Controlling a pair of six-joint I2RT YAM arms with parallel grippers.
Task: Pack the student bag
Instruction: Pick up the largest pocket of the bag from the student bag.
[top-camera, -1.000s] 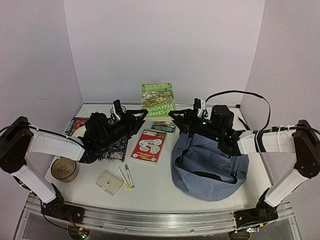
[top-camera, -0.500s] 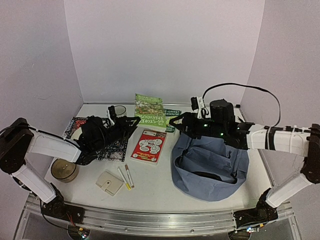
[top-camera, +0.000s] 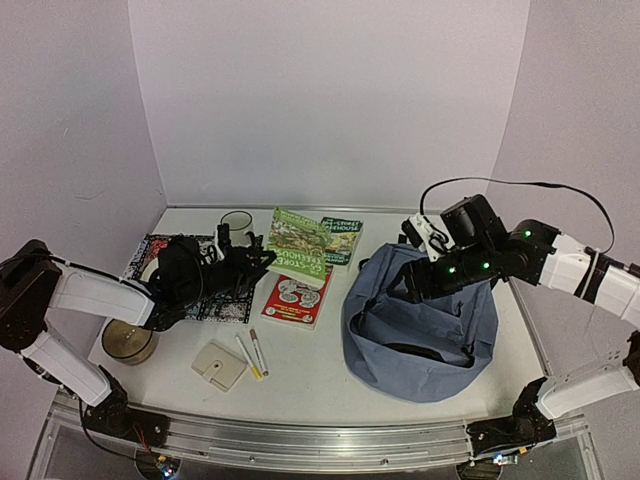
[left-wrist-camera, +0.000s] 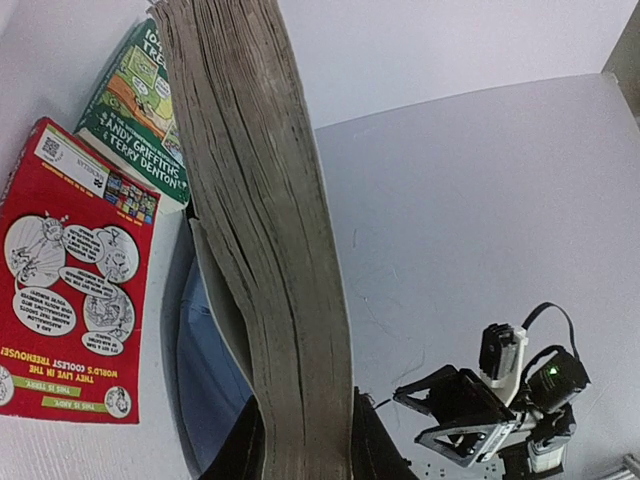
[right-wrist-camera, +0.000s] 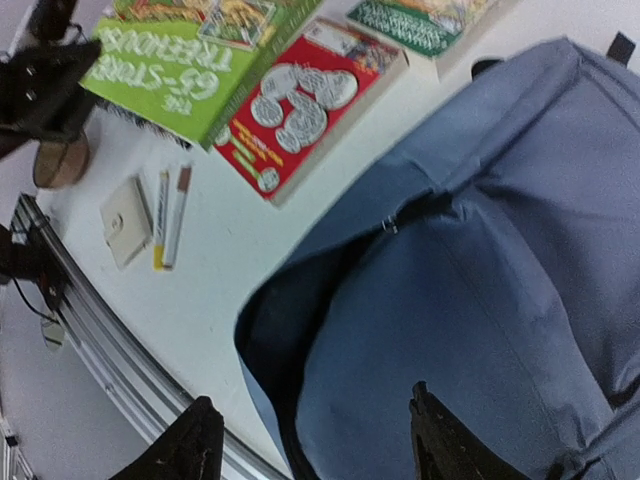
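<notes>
Loosely upright student bag (top-camera: 420, 375); mouth upward; green book (top-camera: 300, 238) in left fingers (left-wrist-camera: 240, 455)

The left end effector (top-camera: 256, 263) reaches low and forward, fingers clamped on a green book (top-camera: 300, 238) just ahead; the right end effector (right-wrist-camera: 312, 400) points downward, fingers spread wide.

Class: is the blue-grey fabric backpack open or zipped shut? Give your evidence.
Open. The blue-grey fabric backpack gapes at its mouth: both the top and right wrist views show a dark hollow inside its parted rim.
</notes>
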